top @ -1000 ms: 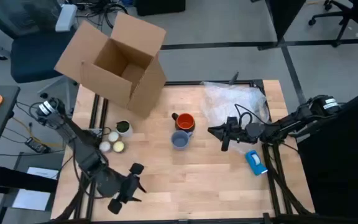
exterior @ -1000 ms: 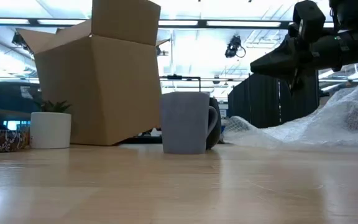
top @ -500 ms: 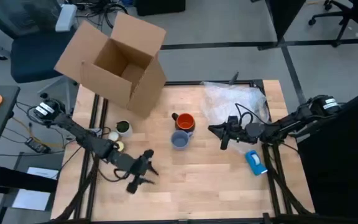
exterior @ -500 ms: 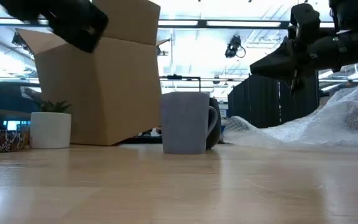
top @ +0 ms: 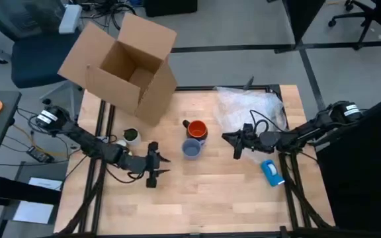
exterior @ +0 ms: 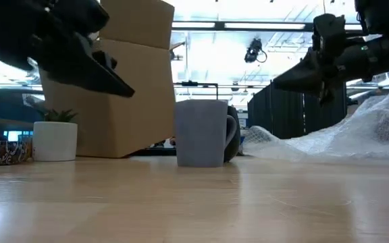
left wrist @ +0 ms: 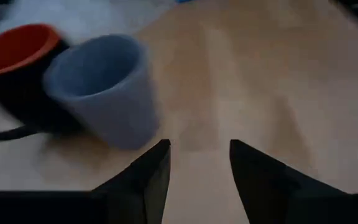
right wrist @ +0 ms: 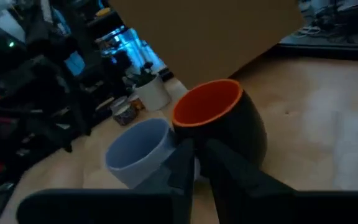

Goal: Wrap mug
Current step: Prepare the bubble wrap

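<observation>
One wooden plank table (top: 204, 198) carries one open cardboard box (top: 121, 66) overhanging its far left corner and one crinkled sheet of clear bubble wrap (top: 250, 106) at the far right. Two mugs stand touching mid-table — the mug (top: 196, 129), round, orange inside and dark outside, and a blue-grey one (top: 191, 150) just in front. The left end effector (top: 153, 166) hovers left of them, fingers parted. The right end effector (top: 235, 145) hangs to their right, fingers nearly together, gripping nothing. The near table edge lies bare.
</observation>
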Tool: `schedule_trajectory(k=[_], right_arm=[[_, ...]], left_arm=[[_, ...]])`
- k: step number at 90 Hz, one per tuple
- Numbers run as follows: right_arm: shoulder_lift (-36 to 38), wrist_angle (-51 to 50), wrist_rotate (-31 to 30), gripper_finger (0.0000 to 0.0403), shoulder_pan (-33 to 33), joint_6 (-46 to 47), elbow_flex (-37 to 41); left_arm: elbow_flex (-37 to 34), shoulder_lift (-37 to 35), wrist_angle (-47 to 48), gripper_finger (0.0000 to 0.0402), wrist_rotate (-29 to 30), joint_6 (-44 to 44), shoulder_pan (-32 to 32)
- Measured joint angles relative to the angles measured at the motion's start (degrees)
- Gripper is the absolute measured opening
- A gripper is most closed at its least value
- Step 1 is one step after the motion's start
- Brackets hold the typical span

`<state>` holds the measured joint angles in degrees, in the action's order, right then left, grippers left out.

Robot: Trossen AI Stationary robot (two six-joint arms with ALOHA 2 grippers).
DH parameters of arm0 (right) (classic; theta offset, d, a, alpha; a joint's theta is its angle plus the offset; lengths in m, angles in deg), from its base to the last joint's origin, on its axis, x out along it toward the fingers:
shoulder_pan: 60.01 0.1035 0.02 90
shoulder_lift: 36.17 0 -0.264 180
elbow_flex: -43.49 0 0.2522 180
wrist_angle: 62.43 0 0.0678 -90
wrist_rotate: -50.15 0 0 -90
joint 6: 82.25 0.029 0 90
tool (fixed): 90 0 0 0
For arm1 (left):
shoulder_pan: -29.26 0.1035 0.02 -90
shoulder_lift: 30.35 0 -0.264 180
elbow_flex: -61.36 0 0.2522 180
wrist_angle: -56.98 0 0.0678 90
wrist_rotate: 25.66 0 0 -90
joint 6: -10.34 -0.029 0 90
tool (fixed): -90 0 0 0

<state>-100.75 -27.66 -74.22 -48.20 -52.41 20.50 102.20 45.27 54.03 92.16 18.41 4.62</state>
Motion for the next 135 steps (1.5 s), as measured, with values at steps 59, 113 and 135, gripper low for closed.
schedule_trajectory(k=[59, 113, 135], right_arm=[[0.0, 12.6, 10.8, 0.0020, 0.8, 2.3, -7.6], [-9.0, -38.5, 19.8, 0.0020, 3.9, -17.3, -40.9], [-11.0, -52.8, 11.0, 0.0020, 0.4, -23.4, -43.6]], left_arm=[[-2.8, 6.2, -7.8, 0.0147, 1.5, 1.6, 1.3], [-2.8, 6.2, -5.9, 0.0147, -8.2, 25.9, -1.0], [-2.8, 6.2, -8.6, 0.0147, -4.4, 29.7, -2.0]])
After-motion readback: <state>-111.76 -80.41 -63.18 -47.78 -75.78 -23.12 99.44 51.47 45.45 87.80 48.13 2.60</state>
